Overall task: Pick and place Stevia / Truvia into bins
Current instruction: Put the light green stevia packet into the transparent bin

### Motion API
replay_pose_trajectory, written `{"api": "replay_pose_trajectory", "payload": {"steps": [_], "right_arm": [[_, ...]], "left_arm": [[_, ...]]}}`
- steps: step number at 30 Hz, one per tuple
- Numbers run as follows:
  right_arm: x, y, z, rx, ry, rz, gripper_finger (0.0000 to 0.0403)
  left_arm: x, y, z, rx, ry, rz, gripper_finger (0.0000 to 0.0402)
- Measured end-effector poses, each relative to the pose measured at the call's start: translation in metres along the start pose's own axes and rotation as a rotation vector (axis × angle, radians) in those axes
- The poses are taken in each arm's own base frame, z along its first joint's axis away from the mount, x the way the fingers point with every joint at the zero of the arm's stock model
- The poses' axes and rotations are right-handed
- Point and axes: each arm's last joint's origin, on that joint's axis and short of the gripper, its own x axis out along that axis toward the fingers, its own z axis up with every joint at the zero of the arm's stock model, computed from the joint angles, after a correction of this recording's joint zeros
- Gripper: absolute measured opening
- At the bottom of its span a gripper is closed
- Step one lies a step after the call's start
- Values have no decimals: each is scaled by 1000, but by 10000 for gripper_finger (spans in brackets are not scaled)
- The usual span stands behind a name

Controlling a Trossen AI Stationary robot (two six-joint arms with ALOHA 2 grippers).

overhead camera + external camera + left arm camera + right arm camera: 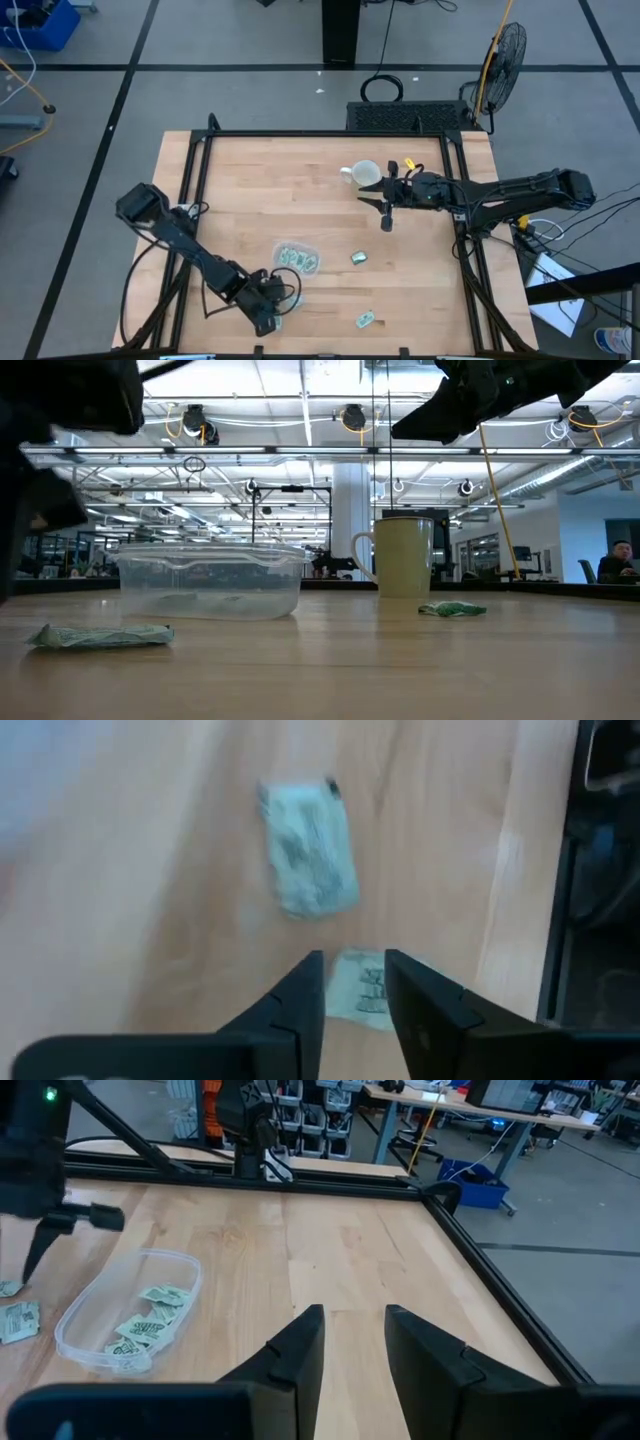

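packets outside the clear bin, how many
4 packets: one right of the bin, one near the front edge, two by the left gripper; others may be hidden.

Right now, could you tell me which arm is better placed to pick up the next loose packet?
Probably the left. Its end effector hangs open directly over a packet near the table's front edge, with another packet just beyond. The right end effector hovers by the mug, farther from any loose packet.

Bin [297,259] mid-table holding packets [150,1316]; mug [364,174] behind; two packets [358,258] right of bin
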Motion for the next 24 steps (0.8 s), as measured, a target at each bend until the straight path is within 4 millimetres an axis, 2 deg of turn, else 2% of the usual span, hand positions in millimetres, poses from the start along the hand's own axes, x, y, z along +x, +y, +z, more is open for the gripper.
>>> {"api": "replay_pose_trajectory", "payload": {"steps": [3,8,11,15,17,21,24], "right_arm": [[0,0,-1,-1,7,1,100],[0,0,0,-1,6,0,100],[0,0,0,-1,4,0,100],[0,0,0,-1,5,0,100],[0,0,0,-1,4,0,100],[0,0,0,-4,4,-1,100],[0,0,0,-4,1,-1,100]], "left_arm": [[11,3,-5,20,54,9,118],[15,5,-7,81,83,34,106],[15,7,-8,133,95,45,79],[15,8,-8,168,101,47,22],[14,9,-6,169,98,47,10],[4,12,4,226,43,57,11],[-18,12,20,267,-59,60,6]]}}
